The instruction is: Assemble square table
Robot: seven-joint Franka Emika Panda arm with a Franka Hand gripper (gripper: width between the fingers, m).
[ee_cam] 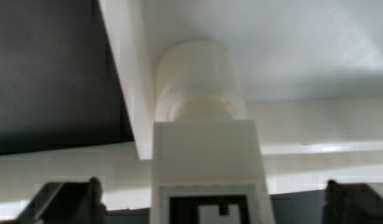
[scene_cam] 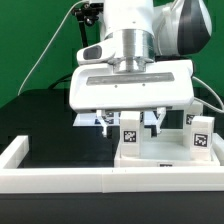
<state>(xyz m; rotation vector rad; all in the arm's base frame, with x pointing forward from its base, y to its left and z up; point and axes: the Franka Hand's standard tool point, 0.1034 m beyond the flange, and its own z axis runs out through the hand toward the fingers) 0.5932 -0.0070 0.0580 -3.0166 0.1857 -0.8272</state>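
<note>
The white square table top lies on the black table at the exterior view's right. White tagged legs stand upright on it: one at its left corner, another at its right. My gripper hangs tilted over the left leg, one finger on each side of it. In the wrist view that leg runs from between my fingers down to the table top. There is a clear gap on both sides of the leg. The gripper is open and touches nothing.
The long white border wall runs along the front, with a raised end at the exterior view's left. Black table surface lies left of the table top. A green backdrop stands behind, and cables hang from the arm.
</note>
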